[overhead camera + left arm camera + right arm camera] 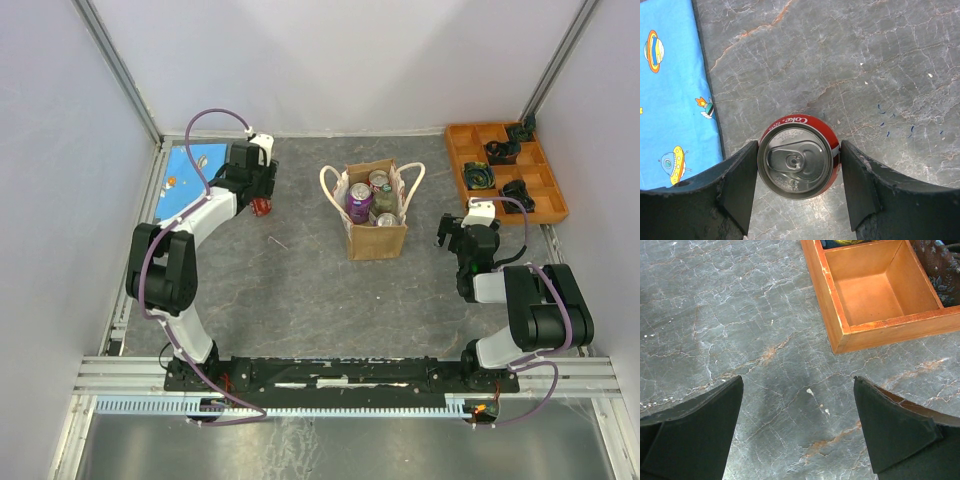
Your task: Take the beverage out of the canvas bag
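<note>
Coke can: red drink can seen lid-up, tab flat and the lid apparently sealed. It is outside the canvas bag, well apart from it on the far left of the table, just beside a blue cartoon-print mat.

Left gripper: about half open, with both pads pressed to opposite sides of the can.

Right gripper: spread wide, holding nothing, above bare tabletop near the corner of the orange compartment tray.

Handling (judged): thin metal wall, smooth and likely slippery. Stiff if full, easily dented if not. Moderate weight if full. Best taken across the diameter at mid-height, with modest squeeze.

Bag contents: a purple can and at least two more can tops. The bag is soft-sided, with cream handles flopped outward.

Not determinable:
- whether the Coke can's base rests on the table or hangs above it
- the labels of the other cans
- the bag's interior below the can tops
- the dark items in the tray
</note>
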Robot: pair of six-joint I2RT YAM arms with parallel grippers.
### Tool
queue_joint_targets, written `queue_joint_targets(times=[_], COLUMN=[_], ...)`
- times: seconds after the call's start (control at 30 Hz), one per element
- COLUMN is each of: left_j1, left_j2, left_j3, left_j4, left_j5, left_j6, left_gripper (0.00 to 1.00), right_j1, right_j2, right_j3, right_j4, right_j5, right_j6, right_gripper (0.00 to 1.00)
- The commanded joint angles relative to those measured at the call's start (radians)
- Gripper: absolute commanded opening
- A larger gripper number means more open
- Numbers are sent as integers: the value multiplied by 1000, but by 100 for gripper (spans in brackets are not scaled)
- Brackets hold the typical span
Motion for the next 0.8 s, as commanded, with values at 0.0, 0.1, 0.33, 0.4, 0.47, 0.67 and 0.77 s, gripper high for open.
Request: queue_joint_targets(times=[0.0, 0.1, 0.33, 0.4, 0.47, 0.67, 0.77], left_j1=[0, 0, 0, 1, 1, 0, -11], left_j2=[-19, -15, -7, -11, -16, -70, -129], left_j3=[29, 24, 33, 35, 38, 85, 133], left_j4=[63, 63, 49, 51, 54, 31, 16], left_j5=[-39, -32, -23, -18, -15, 12, 71], left_j6=[22, 13, -6, -10, -11, -22, -6], left_gripper=[42, 49, 88, 100, 99, 99, 99], right_j1=[-3, -3, -3, -4, -3, -3, -4], right_j2=[-1, 0, 0, 0, 0, -1, -1], right_j3=[23, 23, 23, 23, 23, 23, 23], right_j4=[28, 28, 28, 29, 28, 28, 28], right_j5=[-3, -3, -3, -3, -3, -4, -3], right_j6=[-9, -10, -10, -9, -9, -10, -9], right_gripper=[99, 99, 99, 99, 99, 99, 99])
